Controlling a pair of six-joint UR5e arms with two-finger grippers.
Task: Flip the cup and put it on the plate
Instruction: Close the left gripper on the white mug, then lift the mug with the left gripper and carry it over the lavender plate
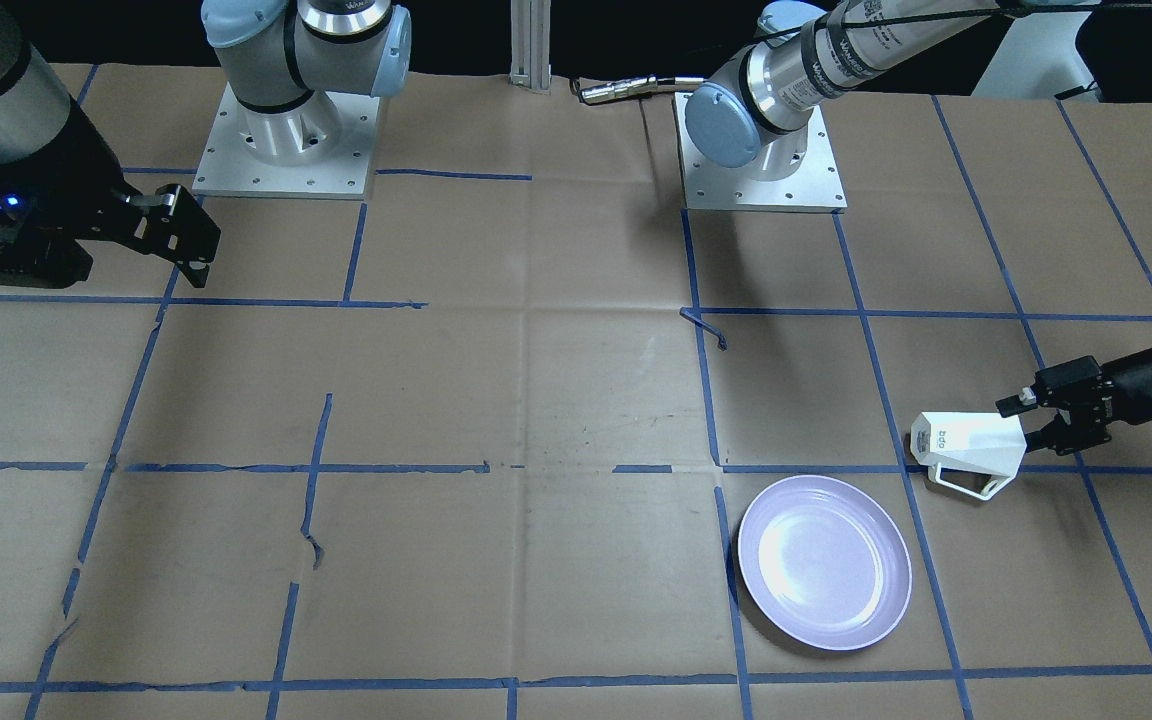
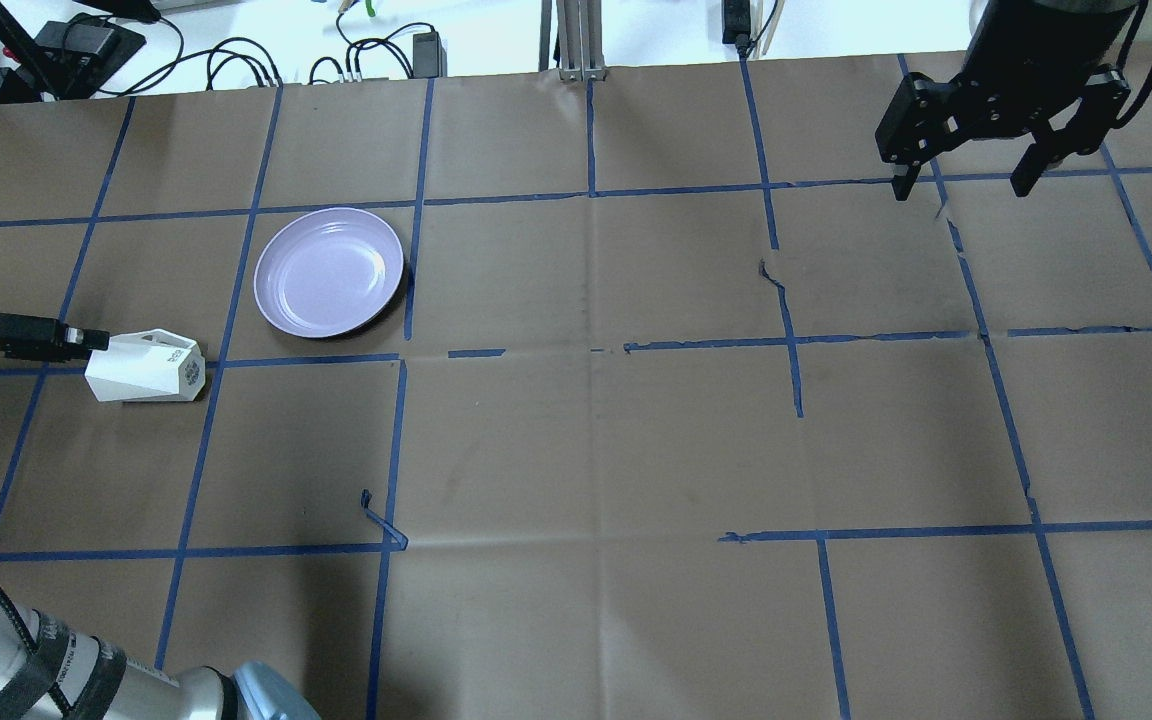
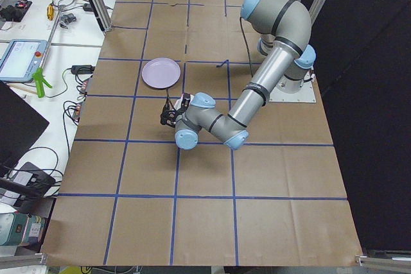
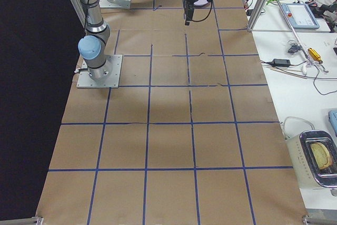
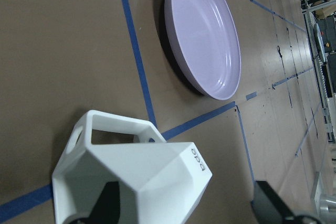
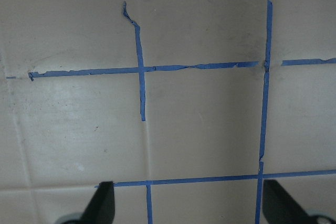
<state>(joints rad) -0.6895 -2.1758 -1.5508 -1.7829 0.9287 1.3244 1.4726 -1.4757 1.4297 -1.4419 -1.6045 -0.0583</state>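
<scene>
The white faceted cup [image 1: 966,445] lies on its side on the brown paper, base toward the plate side, handle near the table. It also shows in the overhead view [image 2: 146,367] and the left wrist view [image 5: 142,182]. The lavender plate [image 1: 824,562] lies empty beside it [image 2: 329,272] [image 5: 205,35]. My left gripper [image 1: 1024,420] [image 2: 86,342] is open at the cup's rim end. One finger overlaps the cup's wall and the other stands clear of it. I cannot tell whether it touches. My right gripper [image 2: 959,190] [image 1: 198,240] is open and empty, far across the table.
Blue tape lines [image 2: 406,360] grid the paper. A loose curl of tape [image 1: 706,325] sticks up mid-table. The two arm bases [image 1: 286,140] [image 1: 761,150] stand at the robot's edge. Cables [image 2: 236,60] lie past the far edge.
</scene>
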